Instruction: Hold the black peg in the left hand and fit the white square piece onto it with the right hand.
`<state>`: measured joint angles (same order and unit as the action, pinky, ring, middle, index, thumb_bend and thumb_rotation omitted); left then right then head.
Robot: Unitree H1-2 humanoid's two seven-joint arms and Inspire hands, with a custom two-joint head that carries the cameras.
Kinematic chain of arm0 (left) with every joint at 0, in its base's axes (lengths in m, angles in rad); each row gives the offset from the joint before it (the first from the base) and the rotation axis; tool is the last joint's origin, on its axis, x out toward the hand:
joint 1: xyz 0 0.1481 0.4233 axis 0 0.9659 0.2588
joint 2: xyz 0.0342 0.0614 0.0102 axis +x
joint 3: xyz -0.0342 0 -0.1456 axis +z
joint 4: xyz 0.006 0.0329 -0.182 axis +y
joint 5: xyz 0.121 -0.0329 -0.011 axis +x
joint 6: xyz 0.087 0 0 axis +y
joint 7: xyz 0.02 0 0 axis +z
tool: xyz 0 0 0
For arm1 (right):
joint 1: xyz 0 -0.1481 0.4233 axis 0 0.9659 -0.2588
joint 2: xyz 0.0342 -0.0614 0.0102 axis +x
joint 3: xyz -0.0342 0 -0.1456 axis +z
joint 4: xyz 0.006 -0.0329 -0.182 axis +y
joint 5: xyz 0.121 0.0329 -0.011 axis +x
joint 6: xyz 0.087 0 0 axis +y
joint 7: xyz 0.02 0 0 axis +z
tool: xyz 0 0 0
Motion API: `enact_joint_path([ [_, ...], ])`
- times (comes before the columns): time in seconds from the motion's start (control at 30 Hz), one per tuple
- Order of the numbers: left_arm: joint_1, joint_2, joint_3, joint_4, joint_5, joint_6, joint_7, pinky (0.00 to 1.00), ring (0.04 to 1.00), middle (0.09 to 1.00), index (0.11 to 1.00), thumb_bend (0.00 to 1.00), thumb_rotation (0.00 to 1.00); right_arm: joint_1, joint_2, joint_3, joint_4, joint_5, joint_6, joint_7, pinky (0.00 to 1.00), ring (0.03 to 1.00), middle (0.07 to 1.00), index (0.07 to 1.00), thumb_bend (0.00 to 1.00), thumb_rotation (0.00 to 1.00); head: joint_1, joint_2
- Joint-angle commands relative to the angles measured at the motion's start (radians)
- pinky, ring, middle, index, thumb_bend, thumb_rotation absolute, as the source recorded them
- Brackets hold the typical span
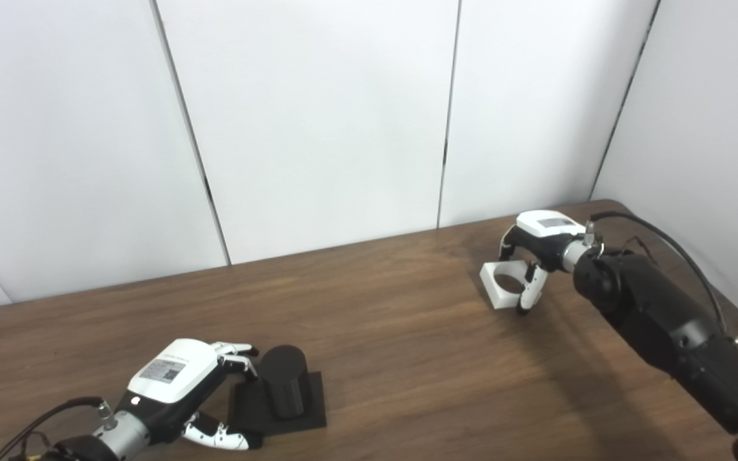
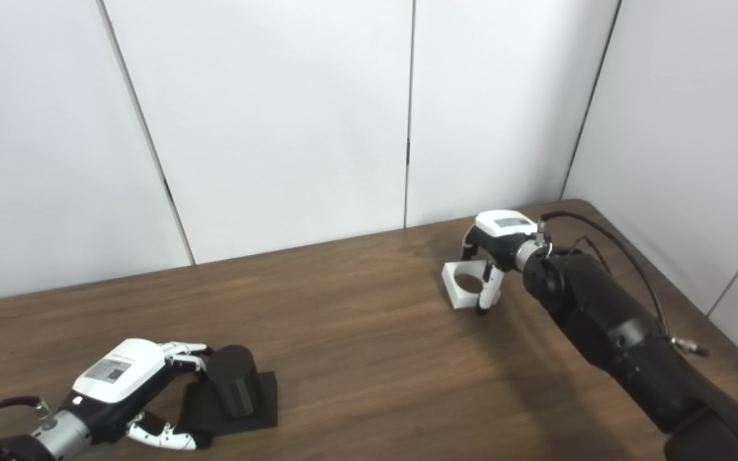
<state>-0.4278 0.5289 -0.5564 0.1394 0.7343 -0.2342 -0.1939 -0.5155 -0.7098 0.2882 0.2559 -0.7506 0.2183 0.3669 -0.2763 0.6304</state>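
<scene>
The black peg [image 1: 284, 379], a short upright cylinder on a flat square black base [image 1: 308, 410], stands at the table's near left. My left hand [image 1: 180, 384] lies just left of it, open; its fingers [image 1: 239, 358] reach to the peg's left side and the thumb [image 1: 221, 438] lies by the base's front corner. The white square piece [image 1: 503, 282], with a round hole through it, rests on the table at the far right. My right hand [image 1: 535, 246] comes over it from the right, with fingers behind it and the thumb [image 1: 531, 288] against its near right side.
The brown wooden table [image 1: 394, 346] is backed by white wall panels at the rear and right. The right arm [image 1: 670, 326] stretches across the table's right side, with a black cable [image 1: 676, 246] looping above it.
</scene>
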Motion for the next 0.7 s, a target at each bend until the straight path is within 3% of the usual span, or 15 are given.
enact_joint_path([
  [0.0, 0.053, -0.001, -0.053, 0.02, 0.049, 0.008, -0.103, 0.77, 0.854, 0.867, 0.49, 0.52, 0.07, -0.048, -0.029, -0.03, -0.066, 0.012, -0.021, -0.006, 0.8, 0.846, 0.772, 0.479, 0.52, 0.13, 0.021, 0.005],
  [0.3, 0.041, -0.023, -0.06, 0.033, 0.052, 0.019, -0.102, 0.77, 0.86, 0.868, 0.489, 0.52, 0.07, -0.062, -0.023, -0.031, -0.243, 0.039, -0.064, 0.051, 0.83, 0.853, 0.766, 0.481, 0.52, 0.13, 0.112, 0.025],
  [0.67, 0.03, -0.059, -0.07, 0.047, 0.079, 0.036, -0.088, 0.76, 0.853, 0.867, 0.488, 0.52, 0.07, -0.094, 0.009, -0.018, -0.426, 0.062, -0.115, 0.151, 0.74, 0.823, 0.76, 0.48, 0.52, 0.13, 0.22, 0.043],
])
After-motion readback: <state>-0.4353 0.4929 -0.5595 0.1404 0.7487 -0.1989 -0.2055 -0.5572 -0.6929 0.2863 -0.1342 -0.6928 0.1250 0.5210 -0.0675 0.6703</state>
